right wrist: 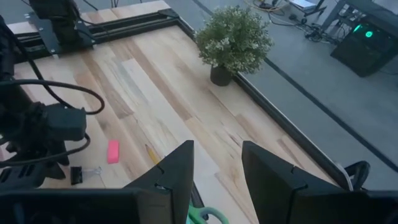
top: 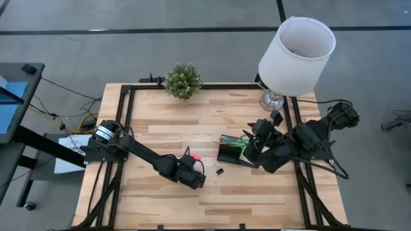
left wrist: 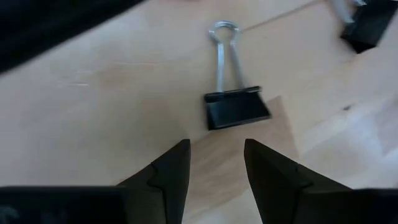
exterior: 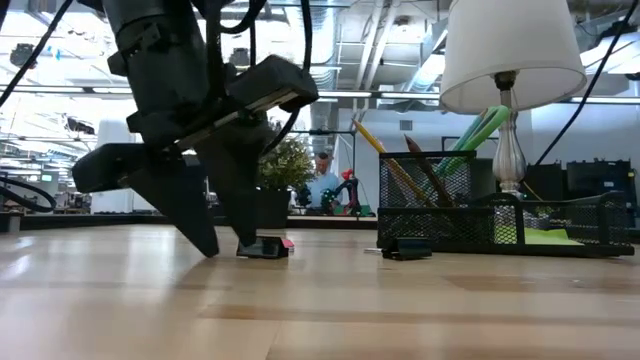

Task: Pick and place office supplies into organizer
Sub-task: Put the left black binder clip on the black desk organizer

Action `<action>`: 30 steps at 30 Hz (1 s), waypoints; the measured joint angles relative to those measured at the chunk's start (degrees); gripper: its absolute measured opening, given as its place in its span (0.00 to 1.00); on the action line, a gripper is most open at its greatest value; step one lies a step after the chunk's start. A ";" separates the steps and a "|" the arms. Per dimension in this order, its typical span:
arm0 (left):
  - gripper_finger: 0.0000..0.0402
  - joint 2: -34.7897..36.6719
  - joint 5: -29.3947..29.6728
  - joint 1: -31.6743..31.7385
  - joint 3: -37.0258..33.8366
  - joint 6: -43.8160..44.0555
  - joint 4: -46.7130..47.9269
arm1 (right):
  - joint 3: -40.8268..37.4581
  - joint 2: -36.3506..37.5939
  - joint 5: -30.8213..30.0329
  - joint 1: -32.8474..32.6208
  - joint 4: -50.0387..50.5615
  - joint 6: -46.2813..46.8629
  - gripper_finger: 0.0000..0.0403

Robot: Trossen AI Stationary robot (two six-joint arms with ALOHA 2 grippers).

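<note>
My left gripper is open, low over the table's middle, fingers pointing down. A small black binder clip with silver handles lies flat just ahead of its fingertips, not between them. A second clip lies toward the organizer. The pink eraser lies on the wood beside the left gripper. The black mesh organizer holds a yellow pencil, pens and a lime-green sticky-note pad. My right gripper is open, hovering above the organizer.
A white-shaded lamp stands at the far right, close to my right arm. A small potted plant sits at the far edge's middle. Bare wood lies toward the near edge. A person shows in the room beyond.
</note>
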State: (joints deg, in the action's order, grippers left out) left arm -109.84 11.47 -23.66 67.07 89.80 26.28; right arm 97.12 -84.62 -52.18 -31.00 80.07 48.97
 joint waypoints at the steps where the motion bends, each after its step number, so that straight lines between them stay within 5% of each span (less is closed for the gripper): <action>1: 0.36 0.04 -0.03 0.00 0.02 -0.02 1.02 | 0.00 0.00 0.01 0.00 0.04 -0.02 0.32; 16: 0.37 0.04 1.15 0.07 -0.04 -7.61 -3.69 | 0.00 0.00 0.02 0.00 0.28 -0.09 0.32; 30: 0.57 0.04 2.37 0.09 -0.04 -5.75 -3.52 | -0.02 0.00 0.04 -0.02 0.28 -0.09 0.32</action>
State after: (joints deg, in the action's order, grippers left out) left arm -109.80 13.84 -23.57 67.02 84.05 22.77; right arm 97.10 -84.62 -52.14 -31.02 80.36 48.88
